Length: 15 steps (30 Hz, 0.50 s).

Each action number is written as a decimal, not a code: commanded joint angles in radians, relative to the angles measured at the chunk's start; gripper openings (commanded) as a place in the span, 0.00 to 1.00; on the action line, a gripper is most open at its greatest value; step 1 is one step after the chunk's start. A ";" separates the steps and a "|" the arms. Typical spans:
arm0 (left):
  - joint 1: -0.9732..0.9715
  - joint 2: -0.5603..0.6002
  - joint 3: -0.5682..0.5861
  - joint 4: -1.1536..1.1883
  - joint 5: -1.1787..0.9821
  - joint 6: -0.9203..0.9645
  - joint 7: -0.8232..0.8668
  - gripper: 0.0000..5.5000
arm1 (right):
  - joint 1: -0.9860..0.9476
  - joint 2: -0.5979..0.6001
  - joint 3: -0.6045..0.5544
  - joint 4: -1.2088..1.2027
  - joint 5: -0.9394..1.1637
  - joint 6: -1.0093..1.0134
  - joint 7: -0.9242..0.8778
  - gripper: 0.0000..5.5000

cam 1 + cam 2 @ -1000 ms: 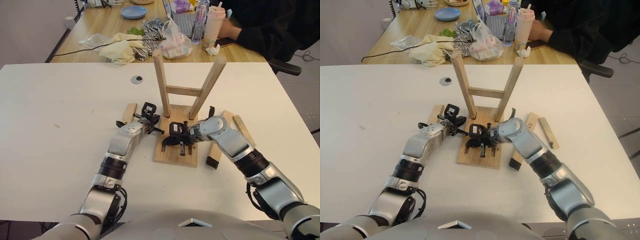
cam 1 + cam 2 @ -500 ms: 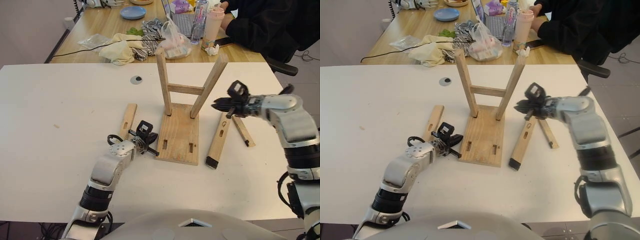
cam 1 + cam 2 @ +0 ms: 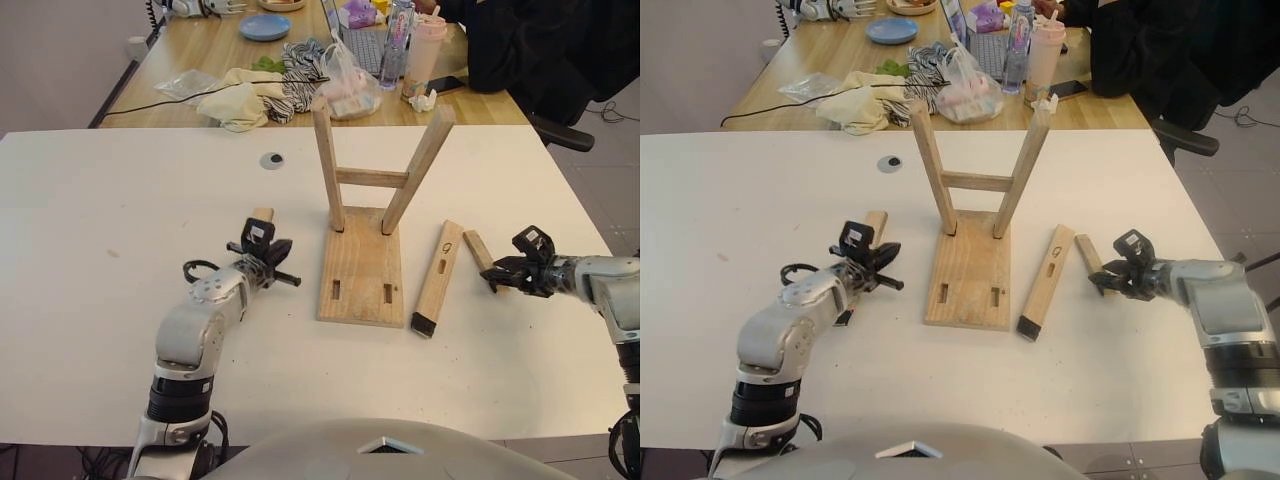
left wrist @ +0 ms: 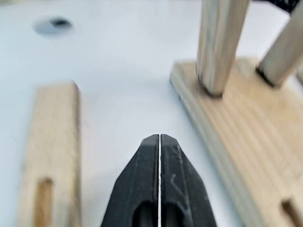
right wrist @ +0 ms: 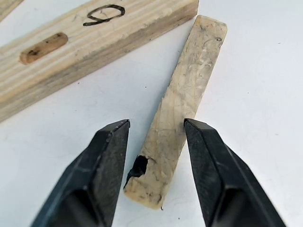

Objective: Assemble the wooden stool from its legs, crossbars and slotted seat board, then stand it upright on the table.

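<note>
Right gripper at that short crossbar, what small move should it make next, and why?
Probably ease down and close on the short crossbar. The right gripper is open, its fingers on either side of the bar's near end. The bar lies flat on the table beside the loose leg, not yet gripped.

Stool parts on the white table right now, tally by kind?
Legs: 4, two standing in the board, two lying loose
Crossbars: 2, one fitted between the standing legs, one loose
Seat board: 1
Total: 7
</note>
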 commanded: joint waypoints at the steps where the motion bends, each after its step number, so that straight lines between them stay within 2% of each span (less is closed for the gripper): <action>1: -0.072 -0.075 0.110 -0.068 -0.107 0.002 0.029 0.00 | 0.061 -0.001 0.028 0.048 -0.014 -0.001 -0.012 0.27; 3: -0.093 -0.117 0.159 -0.068 -0.155 -0.027 0.049 0.00 | 0.047 0.017 0.001 0.047 0.001 -0.004 -0.036 0.24; 5: -0.087 -0.116 0.155 -0.061 -0.157 -0.044 0.053 0.00 | 0.011 0.015 -0.012 0.060 -0.002 -0.015 -0.054 0.27; 11: -0.068 -0.149 0.152 -0.058 -0.179 -0.056 0.087 0.00 | -0.065 -0.010 -0.030 0.138 -0.029 -0.063 -0.105 0.44; 13: -0.062 -0.158 0.150 -0.054 -0.180 -0.067 0.099 0.00 | -0.074 -0.026 -0.008 0.157 -0.028 -0.057 -0.068 0.50; 15: -0.061 -0.168 0.144 -0.050 -0.176 -0.076 0.114 0.00 | -0.061 -0.033 0.010 0.167 -0.018 -0.035 -0.023 0.44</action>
